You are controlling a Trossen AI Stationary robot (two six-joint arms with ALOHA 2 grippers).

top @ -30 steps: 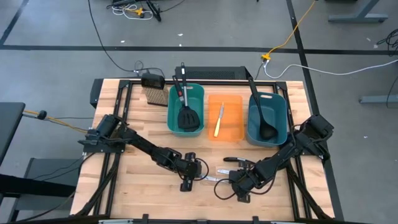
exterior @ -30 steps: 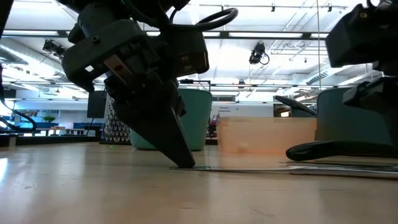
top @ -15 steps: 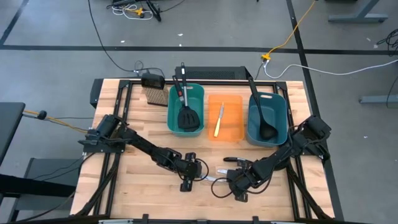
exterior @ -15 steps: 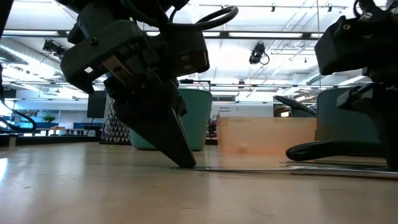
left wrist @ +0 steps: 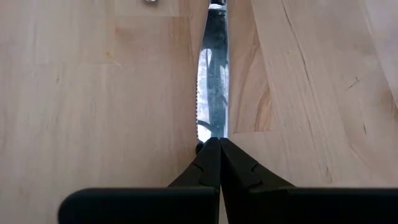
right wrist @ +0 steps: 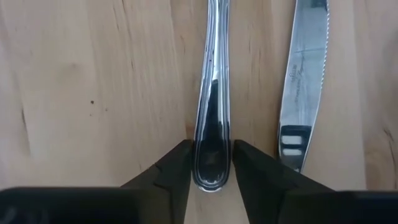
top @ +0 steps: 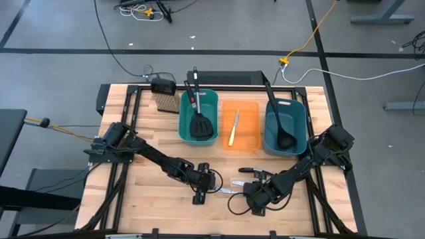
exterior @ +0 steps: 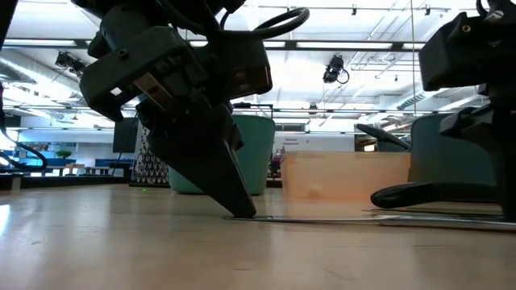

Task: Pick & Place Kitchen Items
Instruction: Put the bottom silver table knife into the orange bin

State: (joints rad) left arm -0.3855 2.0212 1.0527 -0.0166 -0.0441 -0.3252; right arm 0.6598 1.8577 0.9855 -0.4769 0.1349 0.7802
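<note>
wood planks make up the tabletop [top: 139,113], which sits on a grey floor with cables trailing behind it. along its far side stand three bins in a row: a teal bin [top: 184,119] holding a black spatula [top: 201,124] and a second spatula handle, an orange bin [top: 249,126] holding a yellow-handled knife [top: 233,131], and a darker teal bin [top: 299,123] holding a black ladle [top: 281,119]. a box grater stands just left of the first bin.

near the front edge, both arms reach toward the middle. the left gripper [top: 200,194] points down at the wood, its jaws closed together with the tips touching the tabletop right at the end of a silver table knife [left wrist: 213,87] with a serrated blade; the wrist view shows the tips meeting in front of the blade, not around it. in the low view the same gripper [exterior: 238,205] leans with its tip on the wood beside the thin strip of knife.

the right gripper [top: 251,199] is low over the wood too, its jaws open and set on either side of the rounded end of a silver handle [right wrist: 211,93]. a second table knife [right wrist: 303,87] lies just beside that handle, roughly parallel to it. a black-handled utensil [top: 251,171] rests on the tabletop just behind the right gripper.
</note>
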